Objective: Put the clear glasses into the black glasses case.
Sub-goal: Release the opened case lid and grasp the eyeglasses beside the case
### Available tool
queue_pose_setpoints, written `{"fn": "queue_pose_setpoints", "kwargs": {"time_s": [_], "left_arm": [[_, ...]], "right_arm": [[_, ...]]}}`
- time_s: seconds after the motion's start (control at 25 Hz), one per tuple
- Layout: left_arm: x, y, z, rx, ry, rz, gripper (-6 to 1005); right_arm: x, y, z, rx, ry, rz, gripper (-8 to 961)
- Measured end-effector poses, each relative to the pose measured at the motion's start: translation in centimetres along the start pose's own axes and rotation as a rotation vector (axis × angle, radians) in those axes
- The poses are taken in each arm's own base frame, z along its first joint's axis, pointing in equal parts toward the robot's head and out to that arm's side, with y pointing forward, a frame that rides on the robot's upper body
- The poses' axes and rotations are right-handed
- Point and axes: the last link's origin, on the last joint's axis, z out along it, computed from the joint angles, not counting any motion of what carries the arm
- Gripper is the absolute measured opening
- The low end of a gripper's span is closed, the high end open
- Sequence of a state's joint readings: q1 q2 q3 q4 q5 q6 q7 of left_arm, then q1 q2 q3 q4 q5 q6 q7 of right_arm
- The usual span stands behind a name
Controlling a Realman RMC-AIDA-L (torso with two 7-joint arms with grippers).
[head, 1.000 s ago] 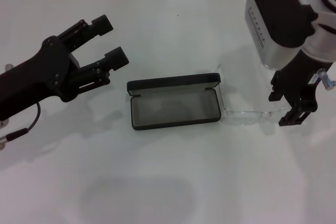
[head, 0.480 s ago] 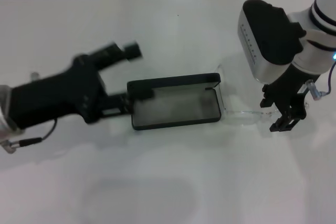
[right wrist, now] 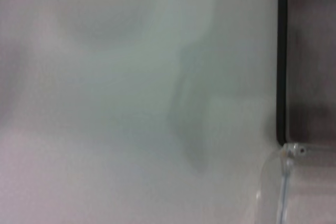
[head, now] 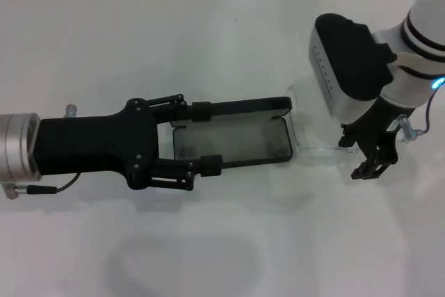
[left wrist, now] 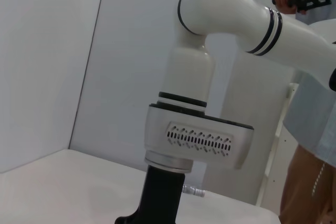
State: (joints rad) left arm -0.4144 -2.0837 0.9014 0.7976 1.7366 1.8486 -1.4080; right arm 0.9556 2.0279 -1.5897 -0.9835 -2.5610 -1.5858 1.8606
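Head view: slim matte-black rectangular glasses case (head: 268, 106) lies open at table centre on the white tabletop (head: 229, 33), lid edge toward 12 o'clock, grey-lined tray toward 6. Left gripper (head: 206, 138), black, comes in from 9 o'clock w/ fingers spread wide, over the case's 9 o'clock end: one finger (head: 201, 110) along the lid edge, the other (head: 208, 165) just past the tray's 6 o'clock rim; whether they touch the case can't be told. Nothing held betw. them. Fully transparent plastic wraparound glasses (head: 316, 148) lie on the table just off the case's 3 o'clock end, one thin clear arm running up along that end toward 12, lens stretching toward 3. Right gripper (head: 370, 161), black, hangs at 3 o'clock of the case, over the far end of the lens; it stands part open, not gripping. Right wrist view: case corner (right wrist: 281, 77) dark, w/ the clear glasses' hinge (right wrist: 294, 151) just beside it. Left wrist view: only the right arm's white links and grey wrist housing (left wrist: 202, 142), and a person (left wrist: 315, 129) at the edge.
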Motion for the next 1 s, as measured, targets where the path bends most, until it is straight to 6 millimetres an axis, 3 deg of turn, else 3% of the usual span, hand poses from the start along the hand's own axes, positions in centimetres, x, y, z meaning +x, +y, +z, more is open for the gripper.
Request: {"fn": "queue_pose_setpoints", "kwargs": {"time_s": [0.68,0.92,1.0], "left_arm": [[-0.27,0.09,-0.01,0.008,0.010,-0.010,894],[-0.33,0.07,-0.06,0.012,0.011,-0.012,894],[-0.35,0.01,-0.06,0.017,0.010,-0.012,894]], "right_arm": [[-0.21,-0.05,1.00,0.037,0.008,-0.035,382],[-0.23,-0.17,0.92,0.061,0.001,-0.043,156],[-0.22,-0.17,0.84,0.070,-0.002,-0.045,140]]}}
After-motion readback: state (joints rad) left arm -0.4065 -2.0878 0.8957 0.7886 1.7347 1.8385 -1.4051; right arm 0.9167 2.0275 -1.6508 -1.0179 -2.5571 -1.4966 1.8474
